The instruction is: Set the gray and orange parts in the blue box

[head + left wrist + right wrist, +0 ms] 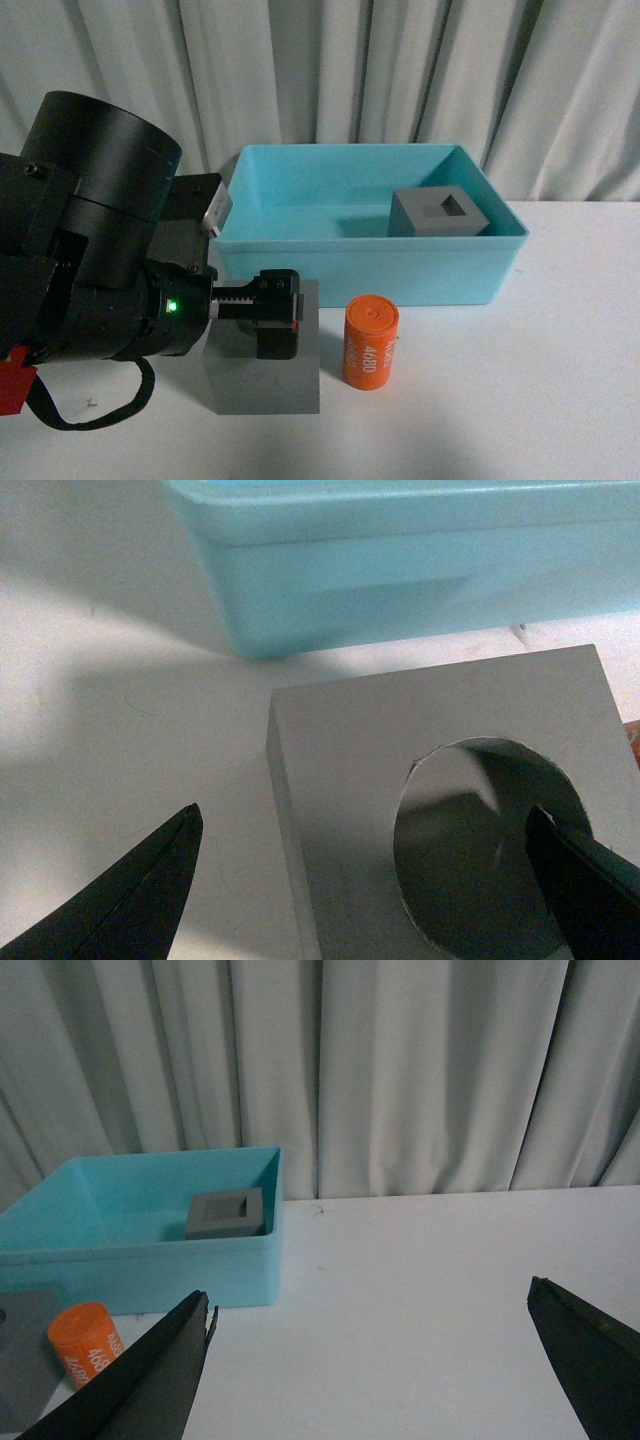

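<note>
Left gripper: nearest to the robot's camera, on the bulky black left arm that comes in from 9 o'clock. Its jaws are spread wide and clamp nothing. In the left wrist view one finger sits at the round hole of the cube below, and the other is out past the cube's side, above bare table. Whether either finger touches the cube cannot be told.
Round-recess cube: matte gray, standing on the table directly under the left gripper, recess facing up. It is outside the box, just before the box's front wall.
Orange cylinder: upright on the table at 3 o'clock of the round-recess cube, near it but apart. "4680" runs down its side. It is also outside the box.
Right gripper: seen only by its own wrist camera. Its jaws are wide apart with nothing between them, only white table beneath.
Table: white and flat, bearing everything.
Blue box: turquoise and low-walled, at 12 to 1 o'clock beyond the round-recess cube and the cylinder.
Square-recess cube: gray, resting on the box floor at about 4 o'clock from the box's middle, opening up.
Curtain: pale folds, farthest back at 12 o'clock.
</note>
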You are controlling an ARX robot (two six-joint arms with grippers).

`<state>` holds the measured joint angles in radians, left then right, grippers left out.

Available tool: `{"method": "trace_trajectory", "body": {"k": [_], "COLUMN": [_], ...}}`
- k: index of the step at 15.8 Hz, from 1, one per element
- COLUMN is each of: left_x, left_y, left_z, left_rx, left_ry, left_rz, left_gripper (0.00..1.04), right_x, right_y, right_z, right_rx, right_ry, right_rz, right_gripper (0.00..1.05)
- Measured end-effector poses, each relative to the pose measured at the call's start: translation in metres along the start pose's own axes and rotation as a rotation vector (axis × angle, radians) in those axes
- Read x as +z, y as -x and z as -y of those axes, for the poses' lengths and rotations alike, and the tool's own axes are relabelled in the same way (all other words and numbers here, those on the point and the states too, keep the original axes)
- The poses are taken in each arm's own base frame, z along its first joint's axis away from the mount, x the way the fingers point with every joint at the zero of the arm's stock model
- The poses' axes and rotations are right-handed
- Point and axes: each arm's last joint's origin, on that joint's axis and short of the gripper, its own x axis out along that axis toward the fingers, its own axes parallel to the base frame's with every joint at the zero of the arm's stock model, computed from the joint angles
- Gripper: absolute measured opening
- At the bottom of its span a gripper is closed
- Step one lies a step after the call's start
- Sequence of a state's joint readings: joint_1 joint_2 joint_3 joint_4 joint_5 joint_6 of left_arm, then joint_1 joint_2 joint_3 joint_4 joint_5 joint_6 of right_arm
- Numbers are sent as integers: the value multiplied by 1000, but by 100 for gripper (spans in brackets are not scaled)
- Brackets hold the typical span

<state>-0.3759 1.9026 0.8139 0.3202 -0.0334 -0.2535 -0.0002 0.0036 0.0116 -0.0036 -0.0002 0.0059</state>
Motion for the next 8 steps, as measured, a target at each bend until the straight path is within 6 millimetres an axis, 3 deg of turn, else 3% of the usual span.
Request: {"method": "trace_trajectory", "body": {"k": [2,8], "left_x": [0,-1], "left_y": [-1,0], "left_z": [0,0], "left_rx": [-1,-6], "left_ry": [0,5], "left_rz": [1,5], "left_gripper": [98,39], "right_x": [0,0], "right_y": [0,0], "right_z": [0,0], "right_rx": [0,0], "right_ry": [0,0], "right_rz": [0,0], "right_gripper": [98,98]}}
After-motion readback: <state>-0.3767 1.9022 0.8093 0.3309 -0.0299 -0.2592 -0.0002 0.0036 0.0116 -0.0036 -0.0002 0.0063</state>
